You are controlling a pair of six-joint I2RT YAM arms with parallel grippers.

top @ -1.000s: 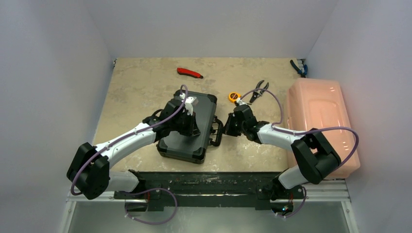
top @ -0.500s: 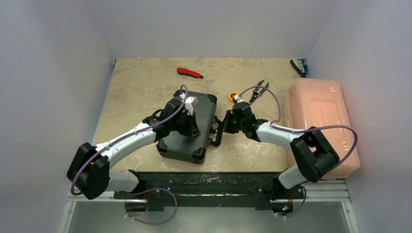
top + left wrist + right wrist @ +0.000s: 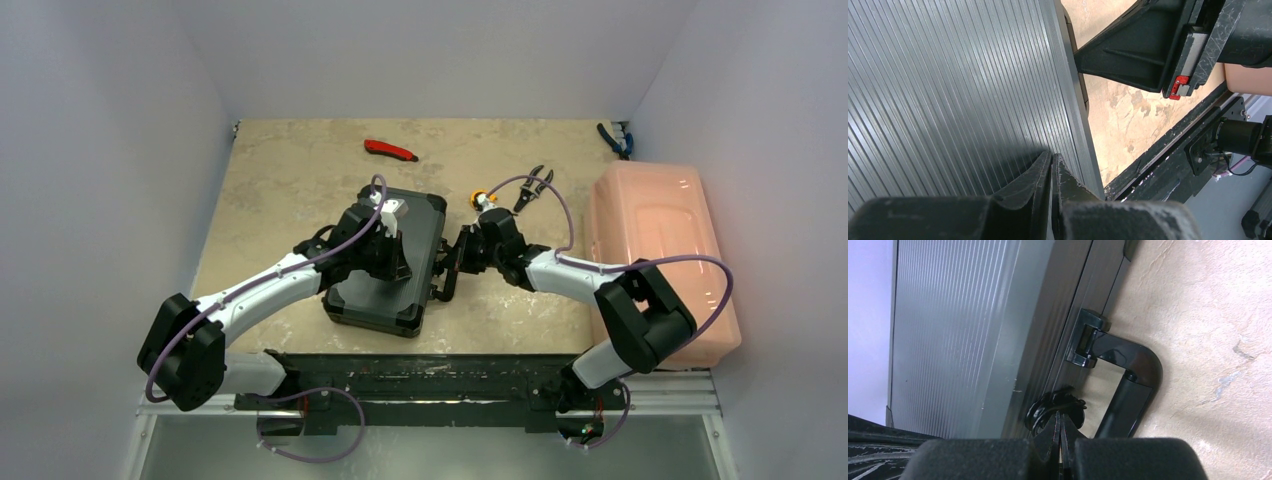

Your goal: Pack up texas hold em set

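The black hard case lies closed on the table, its handle facing right. Chip rolls, discs and card decks are hidden. My left gripper is shut and its tips rest on the ribbed lid; in the left wrist view the left gripper has its fingers together. My right gripper is shut, and in the right wrist view its tips touch a black latch on the case's front edge, beside the handle.
A yellow tape measure and black pliers lie behind my right arm. A red-handled tool lies at the back. A pink lidded bin stands at the right, with blue-handled pliers behind it.
My right gripper has moved left from beside the handle up to the case's front edge and latch. The left arm and the case have not moved.
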